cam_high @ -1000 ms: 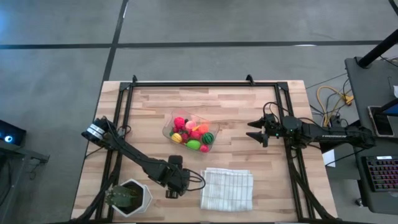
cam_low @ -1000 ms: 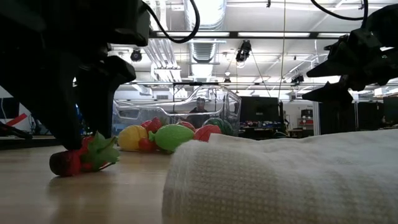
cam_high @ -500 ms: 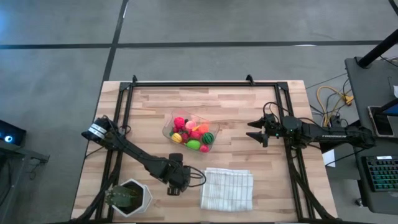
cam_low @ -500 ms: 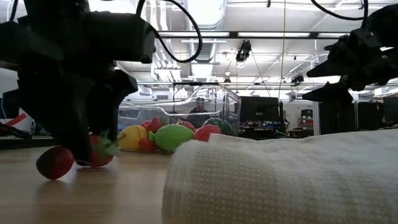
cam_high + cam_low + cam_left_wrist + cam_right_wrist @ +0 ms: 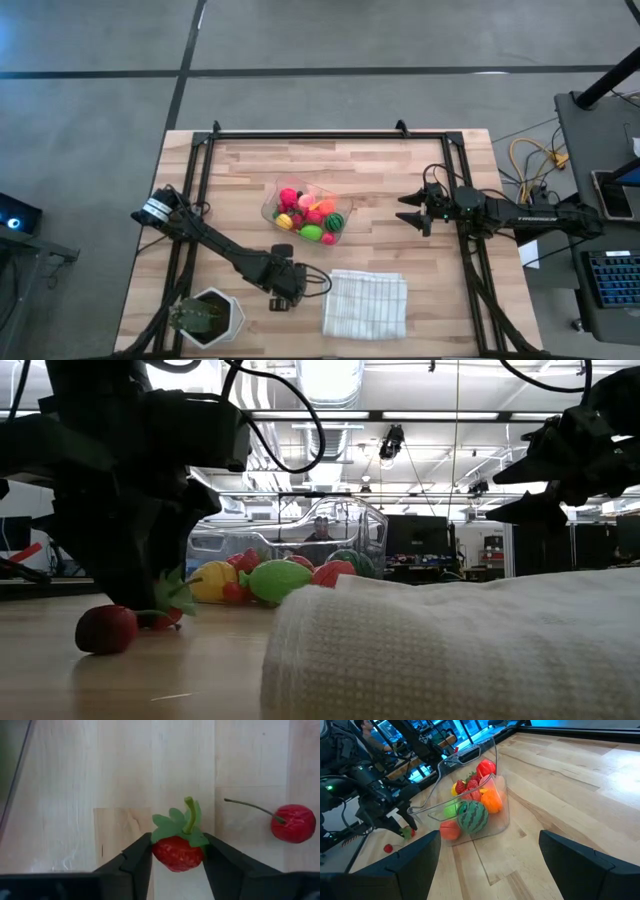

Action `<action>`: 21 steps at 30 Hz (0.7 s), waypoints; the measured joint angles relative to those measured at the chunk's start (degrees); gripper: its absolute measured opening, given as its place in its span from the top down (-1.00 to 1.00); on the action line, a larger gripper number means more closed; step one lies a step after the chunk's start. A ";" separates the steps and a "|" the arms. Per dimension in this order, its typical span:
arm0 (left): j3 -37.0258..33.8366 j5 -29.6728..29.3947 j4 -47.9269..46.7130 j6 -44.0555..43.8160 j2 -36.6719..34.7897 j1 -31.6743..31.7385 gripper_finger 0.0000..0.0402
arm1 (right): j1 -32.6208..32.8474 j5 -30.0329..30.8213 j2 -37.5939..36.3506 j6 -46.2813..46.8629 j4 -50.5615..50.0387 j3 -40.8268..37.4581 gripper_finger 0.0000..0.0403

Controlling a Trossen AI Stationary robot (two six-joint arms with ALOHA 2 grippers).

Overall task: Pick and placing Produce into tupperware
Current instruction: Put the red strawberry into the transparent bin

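A red toy strawberry [image 5: 177,852] with a green leafy cap lies on the wood table near the front, between the fingers of my left gripper [image 5: 283,297]. Beside it lies a red cherry [image 5: 292,822] with a thin stem. The low view shows the cherry [image 5: 105,628] in front of the dark gripper. The clear tupperware [image 5: 305,213] stands mid-table and holds several bright fruits. My right gripper [image 5: 410,213] hovers open at the table's right side, pointing toward the tupperware. My left gripper pinches the strawberry's two red sides [image 5: 156,851] between its two fingers [image 5: 132,862], just below the leafy cap. The fingers come steeply from above. The strawberry lies down at the tabletop, its stem pointing away from the gripper.
A folded white cloth [image 5: 365,303] lies just right of my left gripper and fills the low view's foreground. A white hexagonal pot with a green plant [image 5: 207,318] stands at the front left corner. A black frame borders the table.
My left gripper has sunk and edged toward the table's back, coming down over the strawberry. The cherry, which lay against the strawberry, has rolled a little apart from it along the table.
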 joint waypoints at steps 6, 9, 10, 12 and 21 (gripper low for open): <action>0.21 0.02 -0.07 -0.02 -0.07 0.00 0.38 | -0.02 -0.01 0.00 0.00 -0.02 0.00 -0.63; 1.15 0.04 -1.32 -0.02 -0.47 0.00 0.28 | -0.01 -0.02 0.00 0.00 -0.01 0.00 -0.63; 1.85 0.04 -2.08 0.00 -0.66 0.00 0.26 | 0.00 -0.02 0.00 0.00 -0.02 0.00 -0.63; 3.30 -0.08 -3.69 0.10 -1.38 0.02 0.24 | 0.00 -0.02 0.00 0.00 0.00 0.00 -0.63; 11.18 -6.63 -11.95 7.73 -4.66 3.16 0.39 | -0.01 -0.01 0.00 0.00 0.00 0.00 -0.63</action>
